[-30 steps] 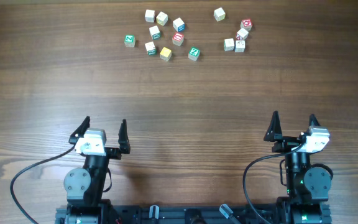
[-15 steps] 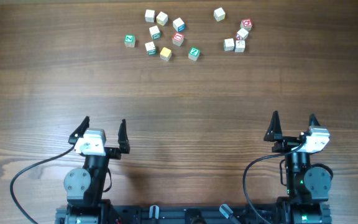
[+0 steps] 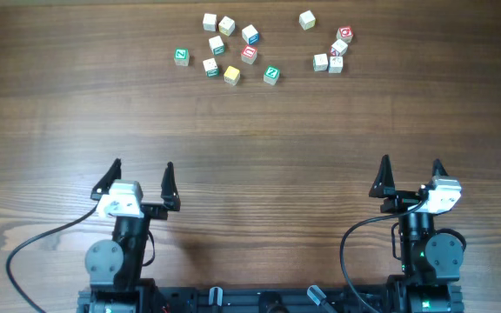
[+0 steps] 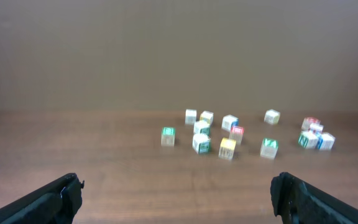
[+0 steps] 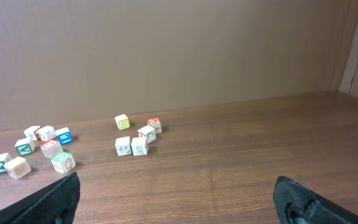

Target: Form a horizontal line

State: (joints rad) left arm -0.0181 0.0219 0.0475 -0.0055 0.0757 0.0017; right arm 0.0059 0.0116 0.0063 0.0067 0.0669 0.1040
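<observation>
Along the top of the overhead frame, the cubes point(image 3: 249, 54) lie loose in two clusters on the surface point(image 3: 250, 130), in no row. Near the bottom, the left fingers point(image 3: 110, 178) and right fingers point(image 3: 383, 178) are spread wide and empty.

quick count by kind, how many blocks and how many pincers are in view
wooden cubes: 14
pincers: 2, the left pincer and the right pincer, both open
total: 16
</observation>
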